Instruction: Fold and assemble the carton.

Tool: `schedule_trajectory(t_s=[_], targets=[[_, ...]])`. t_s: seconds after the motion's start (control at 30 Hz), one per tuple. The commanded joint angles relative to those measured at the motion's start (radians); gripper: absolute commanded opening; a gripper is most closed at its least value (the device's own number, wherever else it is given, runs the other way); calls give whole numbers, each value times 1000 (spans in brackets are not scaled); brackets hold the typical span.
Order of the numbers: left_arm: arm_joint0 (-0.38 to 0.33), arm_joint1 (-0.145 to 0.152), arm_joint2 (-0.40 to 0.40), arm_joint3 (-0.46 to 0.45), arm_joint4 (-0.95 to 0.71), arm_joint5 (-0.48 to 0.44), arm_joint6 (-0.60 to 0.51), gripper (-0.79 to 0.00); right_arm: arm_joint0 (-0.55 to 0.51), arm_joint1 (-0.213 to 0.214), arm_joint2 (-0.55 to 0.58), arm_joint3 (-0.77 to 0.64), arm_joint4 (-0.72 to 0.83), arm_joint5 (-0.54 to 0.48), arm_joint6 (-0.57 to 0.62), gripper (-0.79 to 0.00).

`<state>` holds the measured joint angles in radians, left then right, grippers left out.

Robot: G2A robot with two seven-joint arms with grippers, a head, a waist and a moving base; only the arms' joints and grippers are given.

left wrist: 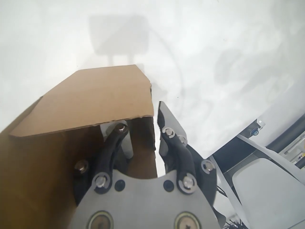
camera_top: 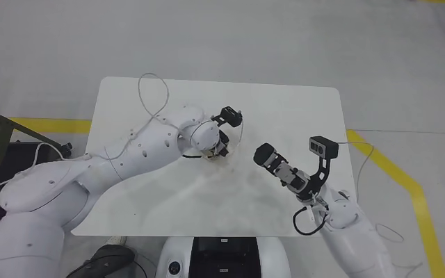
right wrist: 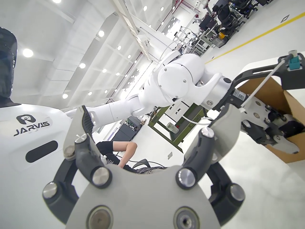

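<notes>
Right, from the top view I have the left arm reaching in across the table [camera_top: 292, 104], with the left gripper [camera_top: 214, 147] sitting about mid-table, a little towards the left side. The right gripper [camera_top: 263, 154] comes up from the near right corner and points at the left one, near it but not touching. On the left wrist view I can see the carton [left wrist: 47, 163], brown cardboard, right up against the gripper with the white tabletop beyond it. One finger [left wrist: 119, 137] is inside the carton and the other one is outside, with a side wall [left wrist: 143, 153] standing between them, so I read that gripper as loosely astride that wall, not clamped on it. A flap [left wrist: 95, 96] is bent over the opening above the inner finger and hides its tip. Whether the carton rests on the table or hangs just clear of it, I cannot tell from here. On the right wrist view my own two fingers [right wrist: 83, 120] stand wide apart with nothing between them. Beyond them, off to one side, I see the left gripper with its fingers astride the carton's edge, and the carton's open brown inside faces this camera. The two grippers are apart, and the right one is clear of the cardboard.
</notes>
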<state>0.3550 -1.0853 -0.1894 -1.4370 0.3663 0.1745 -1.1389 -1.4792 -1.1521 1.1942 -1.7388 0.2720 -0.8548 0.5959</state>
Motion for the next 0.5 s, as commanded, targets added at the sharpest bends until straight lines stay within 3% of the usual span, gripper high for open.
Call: schedule_trajectory(t_s=[0.0, 0.2, 0.47], targets=[[11, 0, -15, -7, -21, -21, -3, 0, -1, 0, -3, -6, -4, 1, 1, 0], [37, 20, -95, -53, -118, -91, -9, 0, -9, 2, -3, -31, -15, 0, -1, 0], [91, 83, -251, -127, -226, -152, -12, 0, -19, 6, 9, -59, -26, -2, -10, 0]])
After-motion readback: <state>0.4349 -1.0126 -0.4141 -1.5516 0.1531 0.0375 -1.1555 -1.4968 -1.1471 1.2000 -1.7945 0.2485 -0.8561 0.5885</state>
